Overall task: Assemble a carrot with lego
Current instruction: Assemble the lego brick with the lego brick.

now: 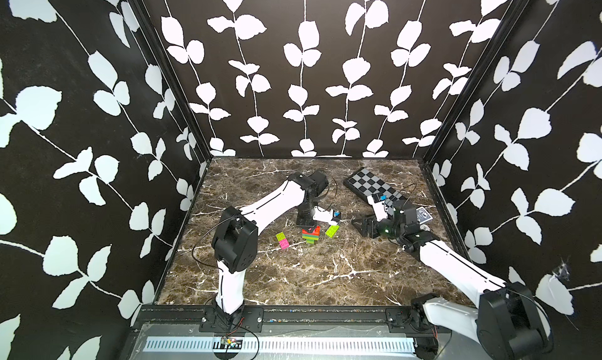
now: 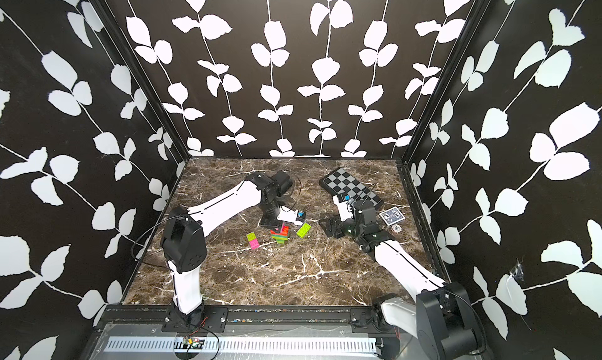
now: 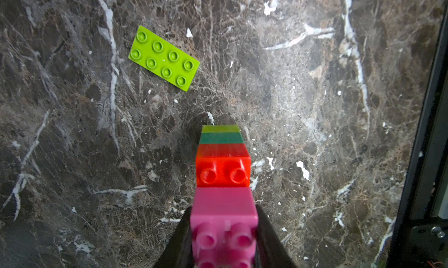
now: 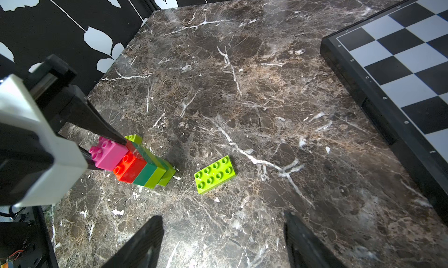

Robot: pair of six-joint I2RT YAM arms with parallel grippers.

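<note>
**One carrot, three loose bricks**

The left gripper (image 3: 224,220) is clamping the single carrot (image 1: 310,235) by its pink end. The carrot is leaning just below centre in both top views. The right gripper (image 4: 223,230) is hanging wide and empty at centre right. One lime plate (image 1: 332,230) is lying right of the carrot. One lime brick (image 1: 279,236) and one pink brick (image 1: 284,243) are touching on its left. One chessboard (image 1: 374,185) and one card deck (image 1: 423,219) are sitting farther right.

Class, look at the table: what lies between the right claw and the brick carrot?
Between the right claw and the carrot lies one loose lime green brick, flat, studs up; both top views show it.
</note>
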